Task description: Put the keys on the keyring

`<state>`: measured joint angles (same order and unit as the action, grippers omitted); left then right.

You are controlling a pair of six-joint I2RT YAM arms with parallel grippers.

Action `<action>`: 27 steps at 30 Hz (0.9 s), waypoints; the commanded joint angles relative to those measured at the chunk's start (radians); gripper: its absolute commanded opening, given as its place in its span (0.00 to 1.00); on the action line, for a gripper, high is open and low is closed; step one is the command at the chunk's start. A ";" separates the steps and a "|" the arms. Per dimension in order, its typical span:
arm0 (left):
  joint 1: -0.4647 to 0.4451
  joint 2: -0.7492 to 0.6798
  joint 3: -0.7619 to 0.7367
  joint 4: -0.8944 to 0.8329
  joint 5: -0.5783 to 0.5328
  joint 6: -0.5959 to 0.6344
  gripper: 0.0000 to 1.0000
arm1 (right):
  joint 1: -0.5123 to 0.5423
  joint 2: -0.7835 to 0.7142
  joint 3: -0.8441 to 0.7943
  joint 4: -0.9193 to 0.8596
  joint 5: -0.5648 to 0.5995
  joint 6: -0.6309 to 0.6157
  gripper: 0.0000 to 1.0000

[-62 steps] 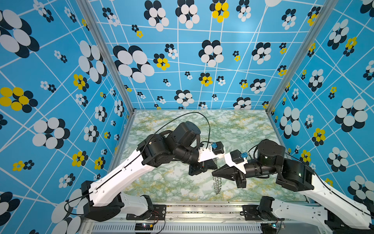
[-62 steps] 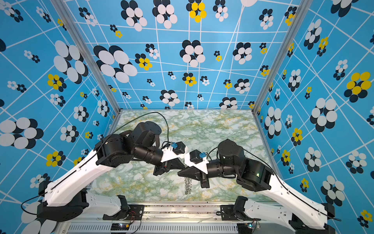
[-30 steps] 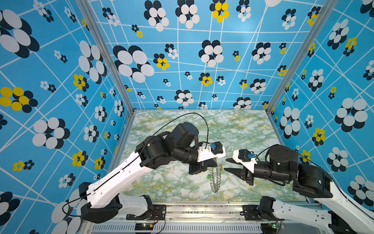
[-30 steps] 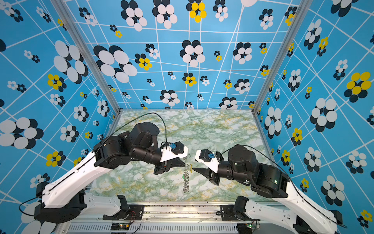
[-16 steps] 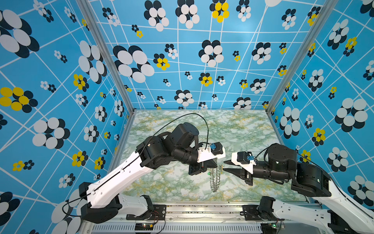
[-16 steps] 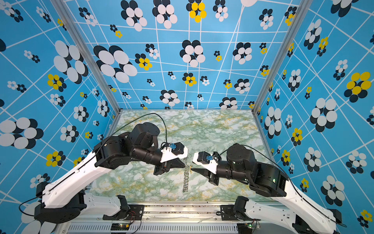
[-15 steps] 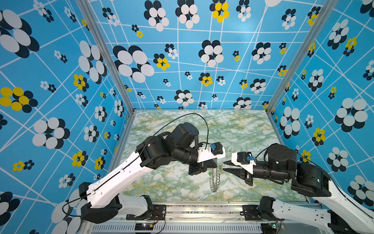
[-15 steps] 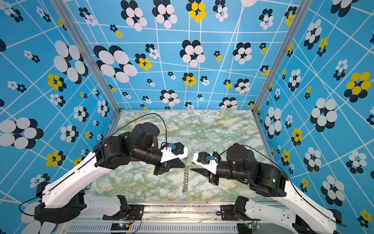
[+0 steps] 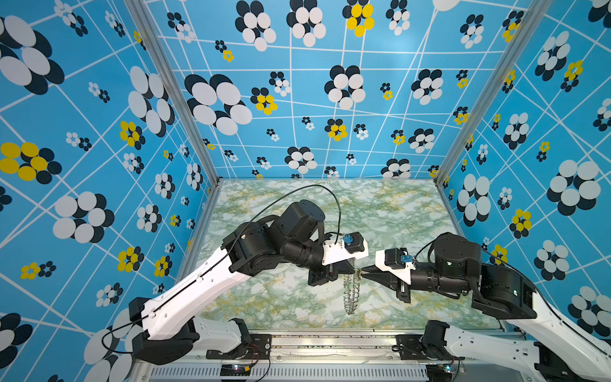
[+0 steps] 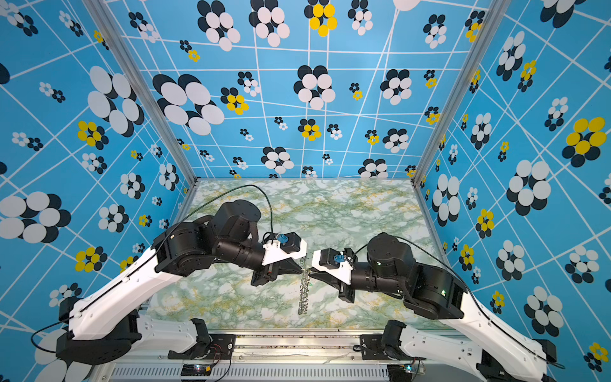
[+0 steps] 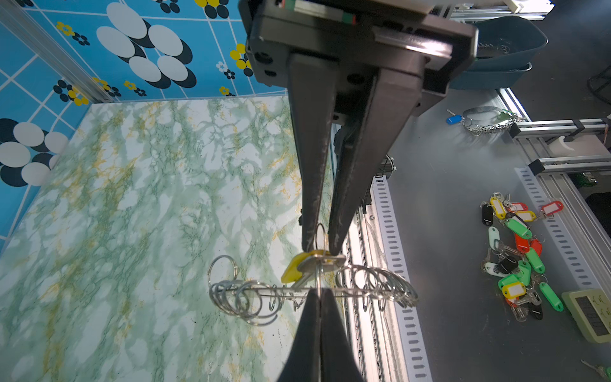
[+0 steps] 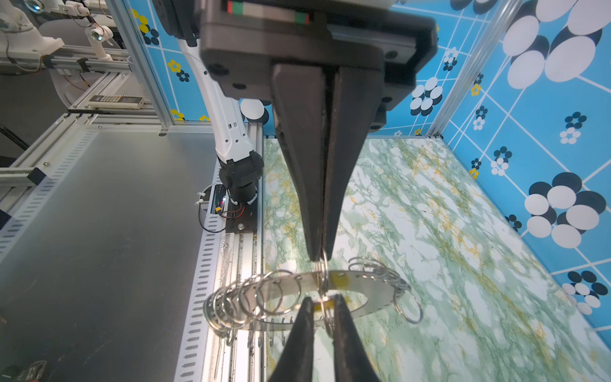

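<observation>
While our left gripper (image 11: 319, 253) stays clamped on the keyring (image 12: 373, 287) with the yellow key (image 11: 292, 269), raised over the counter's front edge, our right gripper (image 12: 320, 259) pinches one wire loop (image 12: 324, 264); we should pull gently, steadily.

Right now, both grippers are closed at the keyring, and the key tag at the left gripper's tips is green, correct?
Not green: the key tag at the left gripper's tips is yellow, as the left wrist view shows. The rest holds: both it and the right gripper are closed at the keyring.
</observation>
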<state>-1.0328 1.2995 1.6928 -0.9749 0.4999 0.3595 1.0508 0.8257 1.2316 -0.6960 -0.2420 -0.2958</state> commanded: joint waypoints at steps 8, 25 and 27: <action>0.038 -0.092 -0.069 0.152 0.021 -0.051 0.00 | -0.002 -0.008 0.002 0.013 -0.034 0.016 0.00; 0.088 -0.140 -0.138 0.355 0.124 -0.163 0.00 | -0.002 -0.013 -0.093 0.108 -0.090 0.078 0.00; 0.088 -0.140 -0.149 0.380 0.136 -0.171 0.00 | -0.002 -0.006 -0.102 0.130 -0.104 0.086 0.00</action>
<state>-0.9592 1.1893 1.5448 -0.7471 0.6079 0.2169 1.0458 0.8127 1.1587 -0.5571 -0.2798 -0.2382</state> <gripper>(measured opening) 0.049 0.047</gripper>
